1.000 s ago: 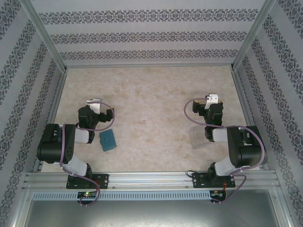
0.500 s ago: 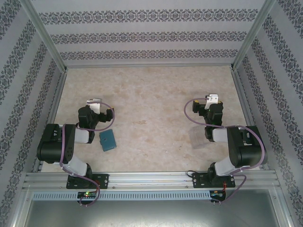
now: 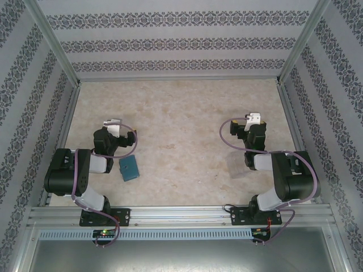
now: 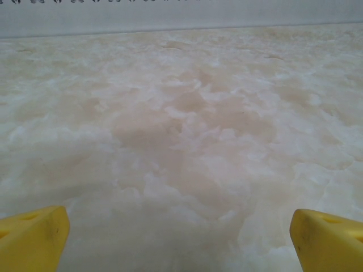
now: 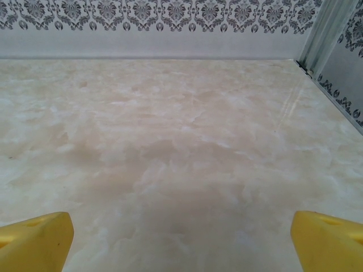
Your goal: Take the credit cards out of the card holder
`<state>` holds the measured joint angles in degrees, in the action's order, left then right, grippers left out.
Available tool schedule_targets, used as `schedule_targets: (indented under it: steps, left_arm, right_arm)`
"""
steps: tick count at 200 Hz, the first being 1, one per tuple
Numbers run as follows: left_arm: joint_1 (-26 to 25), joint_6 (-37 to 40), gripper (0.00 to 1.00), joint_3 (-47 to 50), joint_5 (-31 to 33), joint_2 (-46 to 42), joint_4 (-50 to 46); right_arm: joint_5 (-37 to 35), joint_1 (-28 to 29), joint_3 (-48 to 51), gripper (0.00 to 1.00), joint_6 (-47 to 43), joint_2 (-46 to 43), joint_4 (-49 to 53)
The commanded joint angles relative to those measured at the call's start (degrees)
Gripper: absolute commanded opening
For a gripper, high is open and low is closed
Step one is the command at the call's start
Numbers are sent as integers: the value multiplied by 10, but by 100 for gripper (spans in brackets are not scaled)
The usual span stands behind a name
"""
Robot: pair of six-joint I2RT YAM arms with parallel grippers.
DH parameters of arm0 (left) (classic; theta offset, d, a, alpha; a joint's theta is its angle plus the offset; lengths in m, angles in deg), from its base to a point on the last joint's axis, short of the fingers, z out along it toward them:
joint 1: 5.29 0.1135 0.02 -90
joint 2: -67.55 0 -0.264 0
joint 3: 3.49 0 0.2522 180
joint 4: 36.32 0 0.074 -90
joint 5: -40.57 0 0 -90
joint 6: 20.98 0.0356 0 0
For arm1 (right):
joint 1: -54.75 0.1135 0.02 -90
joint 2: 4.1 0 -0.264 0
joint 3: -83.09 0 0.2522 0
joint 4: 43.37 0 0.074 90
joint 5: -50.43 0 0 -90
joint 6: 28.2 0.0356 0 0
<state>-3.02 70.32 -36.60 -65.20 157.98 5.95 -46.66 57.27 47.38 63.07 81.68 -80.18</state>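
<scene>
Nothing has visibly shifted since a second ago; both arms sit folded. Left gripper [image 4: 181, 241] and right gripper [image 5: 181, 242]: fingers spread wide, empty, over bare table [image 3: 181, 124]. Card holder [image 3: 129, 168]: teal, shut, flat on the table just beside the left arm; credit cards judged still inside, extraction not begun.

Wrist views cut the left hand [image 4: 181, 241] and right hand [image 5: 181, 241] off at the bottom edge, so just the yellow fingers' [image 4: 33, 238] tips sit in the corners. Top view: holder [image 3: 129, 169] lies teal face up, inside hidden, tab and seams too small to make out. A faint pale patch [image 3: 235, 167] on the bench [image 3: 181, 124] by the right arm is too washed-out to identify.
</scene>
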Motion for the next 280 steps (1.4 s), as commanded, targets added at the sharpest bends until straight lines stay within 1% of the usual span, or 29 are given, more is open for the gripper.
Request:
schedule_targets:
  steps: [1,27,47,60,74,98,119,148,172,200,214,227,249,280]
  left_arm:
    - [6,-1,100,16,24,-19,41]
    - [5,-12,100,13,56,-72,-12]
    - [3,-23,100,1,85,-124,-87]
    - [-1,-34,99,-13,118,-153,-141]
    - [-3,-58,99,-25,151,-181,-183]
    - [-6,-100,99,-44,188,-231,-254]
    - [-9,-154,99,-60,201,-264,-317]
    - [-9,-198,99,-113,178,-282,-453]
    - [-9,-225,98,-172,146,-281,-575]
    - [-8,-249,95,-241,105,-255,-706]
    - [-8,-258,93,-275,86,-231,-767]
    - [-9,-268,92,-304,71,-205,-828]
    - [-13,-279,92,-330,53,-179,-897]
    - [-28,-287,89,-321,33,-183,-927]
  right_arm:
    - [-13,9,-21,98,-7,-40,56]
    - [-17,21,-55,98,-21,-76,149]
    - [-35,43,-82,98,-20,-105,213]
    - [-35,54,-103,98,-8,-127,259]
    - [-35,68,-123,98,9,-147,304]
    - [-41,96,-158,98,40,-179,393]
    - [-37,113,-191,98,87,-195,472]
    - [-16,131,-241,98,152,-190,576]
    - [15,153,-278,96,185,-174,646]
    - [46,185,-317,95,212,-146,714]
    - [59,196,-340,92,228,-129,749]
    - [67,205,-351,91,239,-116,770]
    - [74,216,-361,91,248,-103,791]
    - [71,218,-382,91,253,-81,854]
